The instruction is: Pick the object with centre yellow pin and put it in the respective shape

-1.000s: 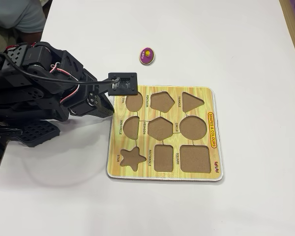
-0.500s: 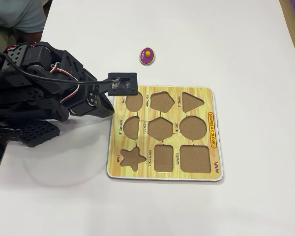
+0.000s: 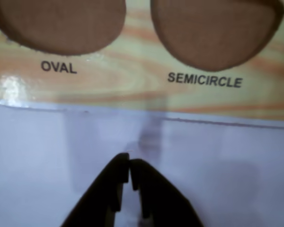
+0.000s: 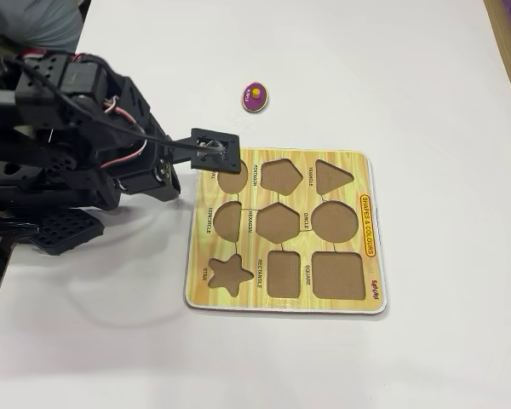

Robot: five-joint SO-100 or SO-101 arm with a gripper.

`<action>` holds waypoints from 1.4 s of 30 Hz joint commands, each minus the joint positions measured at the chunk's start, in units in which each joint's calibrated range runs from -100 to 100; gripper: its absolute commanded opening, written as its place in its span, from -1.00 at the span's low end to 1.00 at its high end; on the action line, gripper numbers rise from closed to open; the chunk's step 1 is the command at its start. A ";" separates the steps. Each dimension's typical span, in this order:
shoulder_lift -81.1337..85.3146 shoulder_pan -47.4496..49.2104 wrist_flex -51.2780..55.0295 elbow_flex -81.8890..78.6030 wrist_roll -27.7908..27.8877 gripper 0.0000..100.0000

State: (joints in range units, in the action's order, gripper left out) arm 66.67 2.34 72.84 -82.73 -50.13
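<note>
Cut-outs in the glossy yellow wood-grain board (image 4: 358,294) are all empty, brown-floored; the oval cut-out (image 3: 57,26) included. Purple oval piece (image 4: 255,96) with its yellow knob lies on the white desk (image 4: 409,77) beyond the board's far edge. Claw (image 3: 129,163) pressed together, holding nothing.
</note>
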 commanded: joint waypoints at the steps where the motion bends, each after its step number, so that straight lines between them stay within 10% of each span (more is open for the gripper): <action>1: -8.01 -0.48 -0.67 11.69 0.08 -0.98; 19: -37.63 1.86 -0.75 45.68 -0.08 -0.98; 42: -54.28 36.14 -1.62 59.62 -22.46 -0.98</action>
State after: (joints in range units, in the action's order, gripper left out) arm 13.75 34.05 71.89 -29.14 -71.97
